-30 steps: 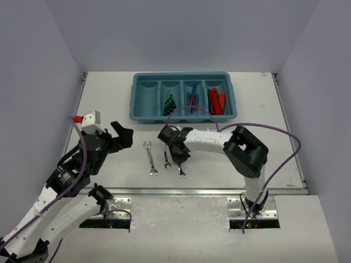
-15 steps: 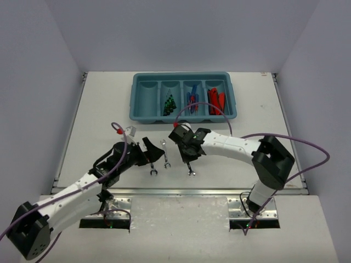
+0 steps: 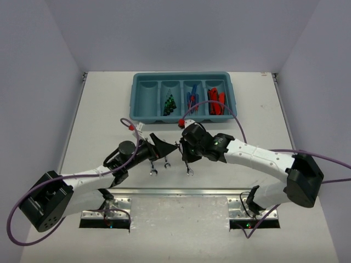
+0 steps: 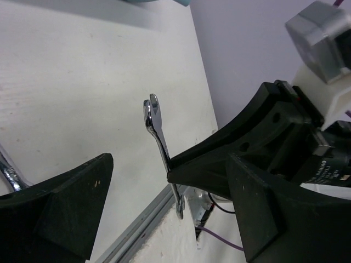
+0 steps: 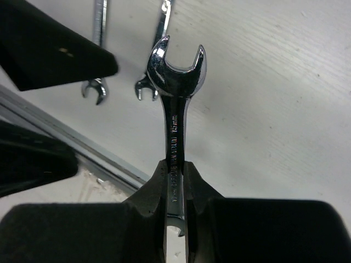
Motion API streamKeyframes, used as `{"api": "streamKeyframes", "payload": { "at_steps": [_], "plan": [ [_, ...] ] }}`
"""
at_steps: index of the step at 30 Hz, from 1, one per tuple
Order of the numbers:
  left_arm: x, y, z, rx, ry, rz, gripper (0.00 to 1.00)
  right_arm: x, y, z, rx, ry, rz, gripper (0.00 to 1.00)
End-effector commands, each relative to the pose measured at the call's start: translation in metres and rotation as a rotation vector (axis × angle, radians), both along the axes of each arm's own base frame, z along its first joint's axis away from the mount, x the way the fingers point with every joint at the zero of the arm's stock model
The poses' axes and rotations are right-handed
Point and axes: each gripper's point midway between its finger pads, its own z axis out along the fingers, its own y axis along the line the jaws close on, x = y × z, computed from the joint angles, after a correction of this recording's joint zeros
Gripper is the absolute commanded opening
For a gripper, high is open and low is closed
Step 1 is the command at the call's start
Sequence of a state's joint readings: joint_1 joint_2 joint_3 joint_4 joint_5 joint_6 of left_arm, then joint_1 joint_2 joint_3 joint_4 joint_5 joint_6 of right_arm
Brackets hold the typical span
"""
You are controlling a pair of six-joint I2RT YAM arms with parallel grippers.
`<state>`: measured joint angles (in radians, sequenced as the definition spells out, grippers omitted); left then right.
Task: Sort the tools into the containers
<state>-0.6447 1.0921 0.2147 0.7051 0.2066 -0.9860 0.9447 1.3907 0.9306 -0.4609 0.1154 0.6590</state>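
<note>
My right gripper [image 3: 186, 155] [image 5: 174, 167] is shut on the shaft of a silver wrench [image 5: 175, 82], whose open end points away from the wrist; its tip [image 3: 190, 171] shows below the gripper. My left gripper [image 3: 160, 148] [image 4: 140, 167] is open right beside it. A silver wrench [image 4: 156, 123] shows between its fingers; I cannot tell whether they touch. Two more wrenches [image 3: 154, 171] [image 3: 166, 161] lie on the table under the left gripper. The teal tray [image 3: 184, 78] at the back holds green drivers [image 3: 169, 103], blue screwdrivers [image 3: 192, 101] and red knives [image 3: 216, 101].
The tray's leftmost compartment [image 3: 145, 98] has nothing in it. The two loose wrenches also show in the right wrist view [image 5: 100, 33] [image 5: 162, 16]. A metal rail [image 3: 181, 191] runs along the table's near edge. Purple cables loop over both arms.
My left arm has swung in from the left and its open gripper now sits over the loose wrenches. My right gripper has shifted slightly right with its wrench.
</note>
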Motion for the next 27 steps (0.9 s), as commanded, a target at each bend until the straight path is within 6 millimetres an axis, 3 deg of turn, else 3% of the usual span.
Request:
{"api": "streamKeyframes", "payload": {
  "at_steps": [1, 8, 12, 13, 16, 17, 18, 20, 21, 22, 23, 25, 26, 27],
  "plan": [
    [0.007, -0.018, 0.041, -0.096, -0.089, -0.02, 0.76, 0.003, 0.028, 0.039, 0.177, -0.08, 0.085, 0.0],
    [0.009, -0.029, 0.049, -0.106, -0.092, -0.038, 0.44, -0.005, 0.044, 0.06, 0.308, -0.104, 0.147, 0.0],
    [0.006, -0.039, 0.047, -0.098, -0.083, -0.064, 0.16, -0.004, 0.051, 0.067, 0.337, -0.113, 0.157, 0.0],
    [0.006, -0.04, 0.046, -0.096, -0.076, -0.064, 0.03, -0.003, 0.051, 0.068, 0.342, -0.12, 0.154, 0.0],
    [0.008, -0.039, 0.041, -0.08, -0.054, -0.053, 0.0, 0.0, 0.05, 0.071, 0.348, -0.135, 0.136, 0.0],
    [0.011, -0.038, 0.039, -0.059, -0.051, -0.041, 0.0, 0.0, 0.048, 0.071, 0.347, -0.142, 0.129, 0.06],
    [0.016, -0.035, 0.034, -0.015, -0.041, -0.021, 0.0, 0.001, 0.043, 0.07, 0.339, -0.147, 0.116, 0.24],
    [0.03, -0.02, 0.016, 0.151, 0.019, 0.044, 0.0, 0.003, 0.027, 0.066, 0.295, -0.159, 0.059, 0.87],
    [0.041, -0.011, 0.02, 0.209, 0.018, 0.085, 0.0, 0.005, 0.016, 0.064, 0.262, -0.174, 0.023, 0.99],
    [0.063, 0.0, 0.039, 0.268, -0.003, 0.148, 0.0, 0.008, -0.001, 0.061, 0.208, -0.188, -0.03, 0.99],
    [0.081, 0.017, 0.045, 0.333, -0.001, 0.225, 0.0, 0.009, -0.016, 0.059, 0.161, -0.2, -0.074, 0.99],
    [0.113, 0.06, 0.048, 0.437, 0.02, 0.343, 0.0, 0.011, -0.052, 0.05, 0.059, -0.224, -0.165, 0.99],
    [0.127, 0.086, 0.047, 0.49, 0.06, 0.394, 0.0, 0.009, -0.07, 0.053, 0.042, -0.244, -0.198, 0.99],
    [0.137, 0.099, 0.051, 0.516, 0.08, 0.418, 0.0, 0.007, -0.078, 0.057, 0.049, -0.26, -0.208, 0.99]
  ]
}}
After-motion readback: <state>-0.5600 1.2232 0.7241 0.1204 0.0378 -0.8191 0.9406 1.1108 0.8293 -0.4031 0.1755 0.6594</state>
